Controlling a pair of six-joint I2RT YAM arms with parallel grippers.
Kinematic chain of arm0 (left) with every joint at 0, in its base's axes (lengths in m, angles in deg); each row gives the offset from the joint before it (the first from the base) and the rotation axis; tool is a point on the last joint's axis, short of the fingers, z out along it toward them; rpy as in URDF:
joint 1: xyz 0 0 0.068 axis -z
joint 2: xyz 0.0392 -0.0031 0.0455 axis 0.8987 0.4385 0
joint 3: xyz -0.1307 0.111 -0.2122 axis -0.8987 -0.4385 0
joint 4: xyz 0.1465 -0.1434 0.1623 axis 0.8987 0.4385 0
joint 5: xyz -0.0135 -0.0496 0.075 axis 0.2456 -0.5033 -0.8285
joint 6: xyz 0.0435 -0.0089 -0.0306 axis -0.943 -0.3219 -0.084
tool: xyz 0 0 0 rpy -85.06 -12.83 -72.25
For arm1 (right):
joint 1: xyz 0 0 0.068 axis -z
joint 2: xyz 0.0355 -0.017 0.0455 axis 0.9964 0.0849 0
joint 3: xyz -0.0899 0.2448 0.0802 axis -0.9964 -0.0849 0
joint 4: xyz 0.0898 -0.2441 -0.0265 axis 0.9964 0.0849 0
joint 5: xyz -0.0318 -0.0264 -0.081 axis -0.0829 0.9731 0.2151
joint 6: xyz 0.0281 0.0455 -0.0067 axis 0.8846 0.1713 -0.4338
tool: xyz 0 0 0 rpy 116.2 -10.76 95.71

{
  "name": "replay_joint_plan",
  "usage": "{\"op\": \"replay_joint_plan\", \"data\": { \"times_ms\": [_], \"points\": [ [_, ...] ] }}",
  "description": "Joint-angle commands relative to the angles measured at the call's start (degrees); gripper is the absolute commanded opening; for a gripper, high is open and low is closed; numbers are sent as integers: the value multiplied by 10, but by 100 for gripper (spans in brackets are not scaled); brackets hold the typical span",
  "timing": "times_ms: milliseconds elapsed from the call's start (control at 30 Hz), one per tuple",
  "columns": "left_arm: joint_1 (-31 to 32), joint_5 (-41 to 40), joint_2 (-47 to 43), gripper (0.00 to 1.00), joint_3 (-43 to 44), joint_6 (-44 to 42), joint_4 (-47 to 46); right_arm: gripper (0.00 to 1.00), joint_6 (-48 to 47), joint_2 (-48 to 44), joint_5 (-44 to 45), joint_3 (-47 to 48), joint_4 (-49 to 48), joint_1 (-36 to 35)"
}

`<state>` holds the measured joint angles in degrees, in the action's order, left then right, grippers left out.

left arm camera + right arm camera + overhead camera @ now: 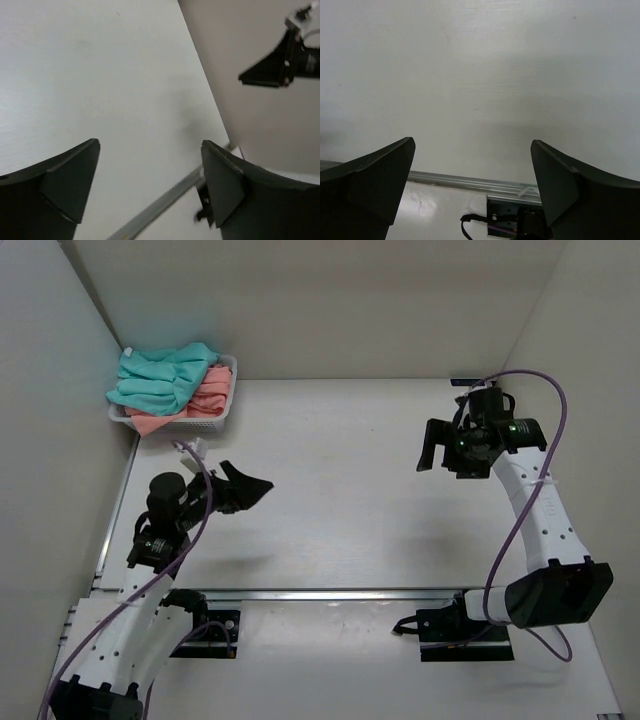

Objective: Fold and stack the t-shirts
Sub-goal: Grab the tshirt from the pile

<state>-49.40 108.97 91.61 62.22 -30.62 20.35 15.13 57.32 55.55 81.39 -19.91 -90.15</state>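
Note:
A teal-green t-shirt (160,378) lies bunched on top of salmon-pink t-shirts (205,398) in a white mesh basket (226,412) at the back left corner. My left gripper (250,488) is open and empty, held above the table's left side, well short of the basket. My right gripper (432,452) is open and empty above the right side of the table. In the left wrist view my left gripper (150,147) shows only bare table between its fingers. In the right wrist view my right gripper (472,145) also holds nothing.
White walls close in the table on the left, back and right. A metal rail (330,593) runs along the near edge by the arm bases. The right arm's purple cable (520,510) loops beside it. My right gripper shows far off in the left wrist view (280,65).

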Motion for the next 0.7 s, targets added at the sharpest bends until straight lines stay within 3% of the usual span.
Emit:
{"op": "replay_joint_plan", "data": {
  "times_ms": [0,33,67,100,133,267,333,400,433,500,600,667],
  "points": [
    [-82,-31,20,90,6,52,-80,99,-9,30,30,72,4,-18],
    [-90,-50,35,74,26,51,-89,99,-10,33,31,89,4,-22],
    [-98,-64,72,42,54,44,-106,99,-10,44,27,104,7,-28],
    [-86,-102,113,26,92,27,-109,99,-11,53,24,115,3,-28],
    [-82,-141,164,20,118,15,-105,99,-11,57,5,126,0,-26],
    [-92,-192,320,14,265,18,-116,99,-7,82,-20,179,-19,-30],
    [-108,-219,403,0,319,23,-146,99,-2,88,-30,192,-19,-25],
    [-119,-247,470,3,424,-8,-129,99,2,96,-47,194,-31,-18],
    [-128,-275,522,12,461,-37,-88,99,6,99,-53,187,-38,-12],
    [-127,-338,602,13,623,-97,-11,99,7,102,-73,178,-50,-1],
    [-127,-426,719,25,814,-181,91,100,3,101,-70,170,-55,18],
    [-138,-462,789,41,891,-196,126,100,12,100,-84,142,-66,49]
  ]
}}
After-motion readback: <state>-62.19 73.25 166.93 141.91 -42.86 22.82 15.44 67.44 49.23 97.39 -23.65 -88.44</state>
